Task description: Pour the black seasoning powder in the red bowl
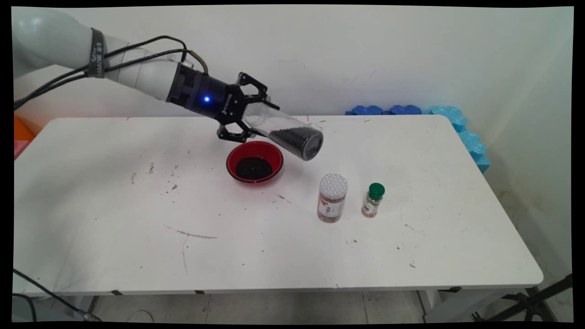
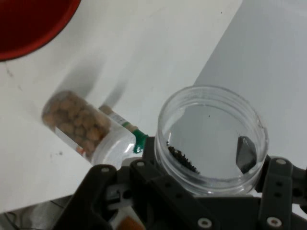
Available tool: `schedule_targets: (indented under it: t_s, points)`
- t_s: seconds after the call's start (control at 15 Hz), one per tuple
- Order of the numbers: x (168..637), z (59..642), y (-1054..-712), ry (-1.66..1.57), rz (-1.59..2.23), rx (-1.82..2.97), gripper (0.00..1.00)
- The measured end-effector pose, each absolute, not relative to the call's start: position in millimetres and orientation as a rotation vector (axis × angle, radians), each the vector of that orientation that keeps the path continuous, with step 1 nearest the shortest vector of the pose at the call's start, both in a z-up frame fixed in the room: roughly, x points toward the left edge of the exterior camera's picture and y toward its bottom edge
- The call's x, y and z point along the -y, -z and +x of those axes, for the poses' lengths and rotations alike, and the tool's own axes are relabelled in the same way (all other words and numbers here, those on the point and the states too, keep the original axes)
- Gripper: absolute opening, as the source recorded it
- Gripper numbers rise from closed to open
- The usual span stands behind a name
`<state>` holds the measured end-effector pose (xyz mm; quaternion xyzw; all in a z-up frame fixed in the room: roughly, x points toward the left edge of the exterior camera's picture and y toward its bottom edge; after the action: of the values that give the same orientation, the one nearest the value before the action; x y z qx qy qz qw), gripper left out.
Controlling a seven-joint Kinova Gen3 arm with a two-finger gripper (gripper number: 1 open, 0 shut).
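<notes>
Looking at the main view, we see our gripper [image 1: 249,112] above centre, fingers pinching a clear jar [image 1: 288,133] of dark grains, tilted down to the right. A red bowl [image 1: 254,161] holding dark grains sits just below; a white-lidded jar [image 1: 332,198] and a green-capped bottle [image 1: 373,199] stand lower right.

In the hand view, we see the clear jar's [image 2: 211,139] open rim at lower right between the fingers [image 2: 246,153], the bowl [image 2: 33,24] at upper left.
</notes>
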<state>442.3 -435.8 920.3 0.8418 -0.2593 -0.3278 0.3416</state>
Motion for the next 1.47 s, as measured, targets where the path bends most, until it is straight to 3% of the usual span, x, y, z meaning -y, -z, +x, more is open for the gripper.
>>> schedule_targets:
  t_s: [1.47]
  points:
    - [433.4, 453.7, -909.1, 1.018, 2.276, 0.226, 0.0]
